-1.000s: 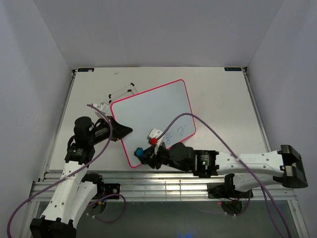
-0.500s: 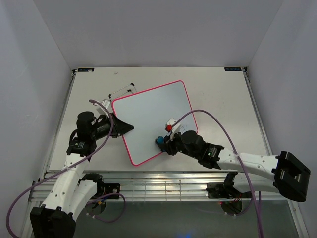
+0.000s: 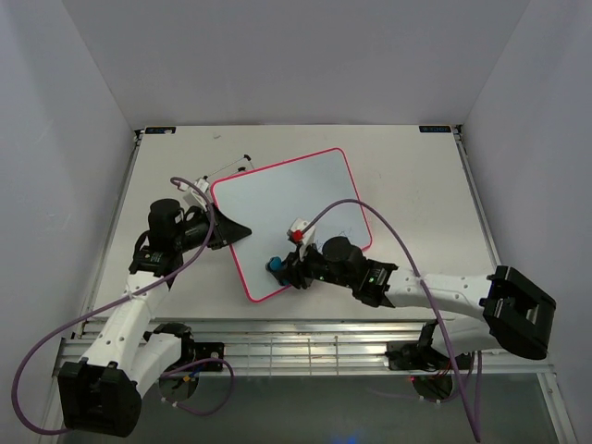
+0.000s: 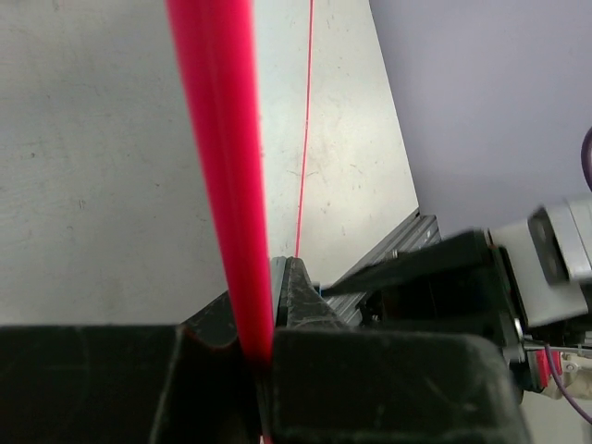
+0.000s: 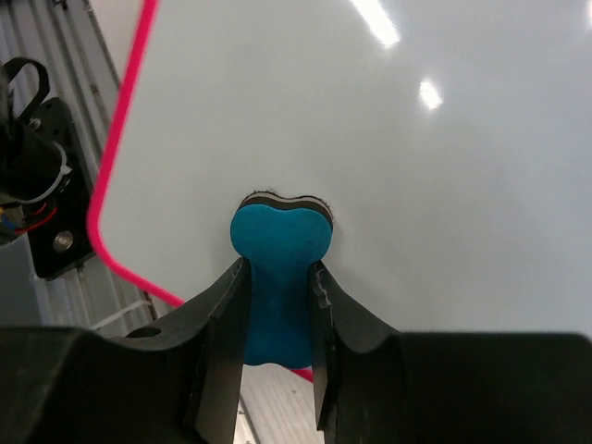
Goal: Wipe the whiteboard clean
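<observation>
The whiteboard (image 3: 289, 205) is held up above the middle of the worktop (image 3: 421, 185), turned askew so one rounded corner points toward the near edge and the opposite one toward the far right. Its pink-red frame (image 4: 217, 139) runs all the way round, and the white face I can see in the right wrist view (image 5: 416, 139) is clean and shiny, with ceiling lights mirrored in it.

My left pincer (image 3: 242, 237) is clamped on the board's left edge. In the left wrist view the frame runs straight down between the black fingers (image 4: 296, 305), which are closed against it.

My right pincer (image 3: 281, 271) is over the near-left part of the board, closed around a blue bone-shaped eraser (image 3: 276, 267). From the right wrist camera the eraser (image 5: 277, 250) sits squeezed at its waist between the two fingers, its rounded head pressed to the white surface, with the dark pad layer showing along its far side, close to the near-left corner of the frame.

A purple cable (image 3: 344, 209) from the right arm loops over the board's right half. Just beyond the board's far-left corner I see a thin black wire frame (image 3: 228, 169) lying on the worktop; I cannot tell whether it is attached to the board.
</observation>
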Tool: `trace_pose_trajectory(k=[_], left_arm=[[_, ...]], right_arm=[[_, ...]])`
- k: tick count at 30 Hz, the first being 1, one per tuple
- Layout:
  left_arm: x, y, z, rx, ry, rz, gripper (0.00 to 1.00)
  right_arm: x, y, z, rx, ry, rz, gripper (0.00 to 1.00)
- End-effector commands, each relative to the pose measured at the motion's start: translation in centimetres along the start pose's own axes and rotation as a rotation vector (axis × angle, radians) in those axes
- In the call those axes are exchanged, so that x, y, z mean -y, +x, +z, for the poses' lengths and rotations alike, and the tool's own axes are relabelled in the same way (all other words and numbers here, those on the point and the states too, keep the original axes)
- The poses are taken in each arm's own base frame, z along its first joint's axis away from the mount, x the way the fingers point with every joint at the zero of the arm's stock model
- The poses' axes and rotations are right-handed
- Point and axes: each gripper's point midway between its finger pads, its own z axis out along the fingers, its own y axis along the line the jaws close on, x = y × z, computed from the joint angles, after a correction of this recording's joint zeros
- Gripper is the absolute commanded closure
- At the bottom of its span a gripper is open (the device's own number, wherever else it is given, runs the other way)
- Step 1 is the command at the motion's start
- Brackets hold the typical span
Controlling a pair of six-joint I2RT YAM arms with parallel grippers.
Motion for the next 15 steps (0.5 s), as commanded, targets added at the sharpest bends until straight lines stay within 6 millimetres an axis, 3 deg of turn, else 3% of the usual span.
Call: trace_pose_trajectory(k=[1, 2, 4, 5, 7, 8, 9, 15], left_arm=[[-4.9, 2.7, -0.3, -0.077, -0.215, 0.008, 1.00], [-4.8, 2.8, -0.2, -0.081, -0.210, 0.009, 1.00], [-4.9, 2.9, -0.1, -0.089, -0.209, 0.004, 1.00], [-4.8, 2.8, -0.1, -0.087, -0.206, 0.008, 1.00], [-4.9, 2.9, -0.1, -0.093, -0.206, 0.004, 1.00], [-4.9, 3.0, -0.1, -0.095, -0.206, 0.004, 1.00], [-4.9, 3.0, 0.0, -0.098, -0.203, 0.005, 1.00], [-4.9, 3.6, 0.3, -0.132, -0.189, -0.005, 1.00]], right_arm=[[5.4, 3.5, -1.4, -0.109, 0.142, 0.078, 0.92], [5.8, 5.1, -2.1, -0.140, 0.134, 0.099, 0.92], [8.2, 5.7, -3.3, -0.136, 0.167, 0.156, 0.92], [10.4, 6.6, -4.3, -0.143, 0.207, 0.197, 0.92], [12.1, 7.5, -5.2, -0.150, 0.224, 0.254, 0.92], [14.4, 7.8, -6.2, -0.143, 0.282, 0.291, 0.92], [15.2, 8.7, -6.5, -0.160, 0.292, 0.323, 0.92], [22.2, 10.4, -8.9, -0.179, 0.458, 0.476, 0.92]])
